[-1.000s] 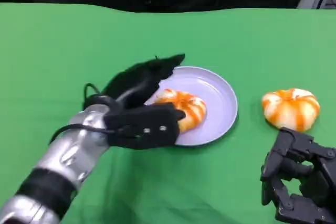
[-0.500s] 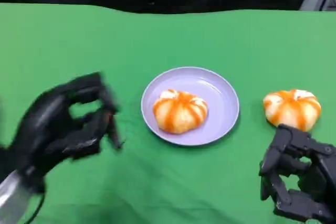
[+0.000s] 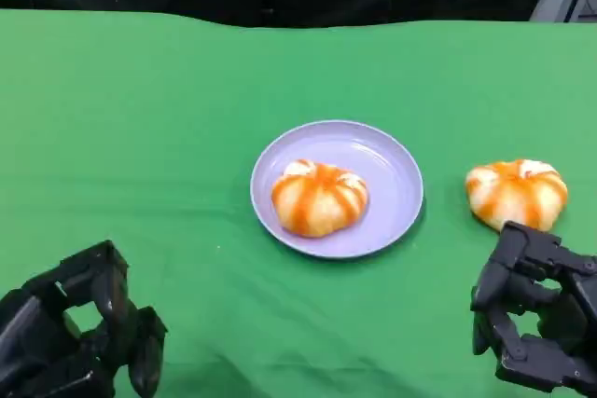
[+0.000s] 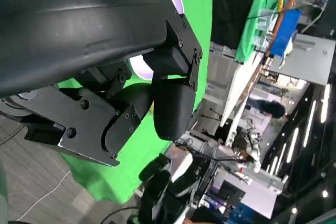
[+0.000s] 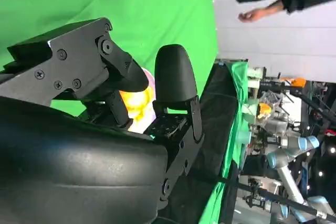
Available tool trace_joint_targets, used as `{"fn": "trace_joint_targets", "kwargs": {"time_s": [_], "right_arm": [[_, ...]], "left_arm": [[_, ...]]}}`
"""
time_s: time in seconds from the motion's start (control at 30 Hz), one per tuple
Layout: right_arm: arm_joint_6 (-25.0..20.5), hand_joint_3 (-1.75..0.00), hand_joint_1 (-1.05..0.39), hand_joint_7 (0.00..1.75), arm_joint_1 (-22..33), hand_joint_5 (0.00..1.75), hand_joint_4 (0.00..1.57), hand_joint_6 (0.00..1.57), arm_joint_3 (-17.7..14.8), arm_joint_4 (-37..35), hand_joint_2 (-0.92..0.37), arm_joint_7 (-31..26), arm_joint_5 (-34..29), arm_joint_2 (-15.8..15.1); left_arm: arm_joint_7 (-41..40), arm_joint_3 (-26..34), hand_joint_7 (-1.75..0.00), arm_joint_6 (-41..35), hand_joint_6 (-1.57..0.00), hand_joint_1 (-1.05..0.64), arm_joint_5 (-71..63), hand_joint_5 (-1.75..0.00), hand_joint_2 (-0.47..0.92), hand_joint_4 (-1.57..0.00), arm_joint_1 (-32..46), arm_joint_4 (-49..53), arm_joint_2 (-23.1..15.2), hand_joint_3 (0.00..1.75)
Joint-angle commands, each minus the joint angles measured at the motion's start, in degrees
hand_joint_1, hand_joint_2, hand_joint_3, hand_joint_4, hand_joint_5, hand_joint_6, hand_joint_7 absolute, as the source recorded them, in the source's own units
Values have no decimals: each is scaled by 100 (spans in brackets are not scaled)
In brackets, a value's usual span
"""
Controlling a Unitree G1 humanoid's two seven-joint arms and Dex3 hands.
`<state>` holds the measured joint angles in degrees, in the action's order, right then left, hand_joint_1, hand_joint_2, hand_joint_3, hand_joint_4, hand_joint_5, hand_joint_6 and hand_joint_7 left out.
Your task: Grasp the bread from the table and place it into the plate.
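Observation:
A lavender plate (image 3: pixel 392 174) sits mid-table with an orange-striped bread (image 3: pixel 319 197) lying in it. A second, similar bread (image 3: pixel 516 192) rests on the green cloth to the plate's right. My left hand (image 3: pixel 79 342) hangs at the near left edge, well away from the plate, with its fingers closed and nothing in them. My right hand (image 3: pixel 536 319) is at the near right, just in front of the second bread and not touching it, also empty. The right wrist view catches the bread (image 5: pixel 137 103) in the plate beyond the hand's fingers (image 5: pixel 173 77).
Green cloth (image 3: pixel 187 137) covers the whole table, with a dark backdrop behind its far edge. In the right wrist view a person's sleeve and hand (image 5: pixel 262 9) appear far beyond the table. Lab equipment (image 4: pixel 236 182) stands past the table in the left wrist view.
My left hand has let go of the bread in the plate and pulled back to the near left corner. The right hand has barely moved.

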<state>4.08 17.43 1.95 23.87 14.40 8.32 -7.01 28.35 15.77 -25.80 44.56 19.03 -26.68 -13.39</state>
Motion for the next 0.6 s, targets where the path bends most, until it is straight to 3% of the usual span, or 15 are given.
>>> {"fn": "trace_joint_targets", "kwargs": {"time_s": [0.03, 0.43, 0.6], "right_arm": [[58, -107, 2, 153, 33, 175, 80, 68, -100, 91, -67, -33, -13, -59], [83, -108, 1, 155, -7, 175, 79, 67, -225, 78, -66, 35, -41, -176], [42, -108, 1, 156, 20, 175, 78, 67, -201, 102, -66, 43, -12, -170]], "left_arm": [[19, 29, -175, 112, -74, -2, -60, -175, 72, -99, -79, 135, -80, 126], [-118, -74, -175, 82, -73, 1, -187, -175, 75, -101, -270, 167, -32, 123], [-242, -12, -175, 1, -73, 2, -146, -175, 70, -102, -255, 85, -67, 131]]}}
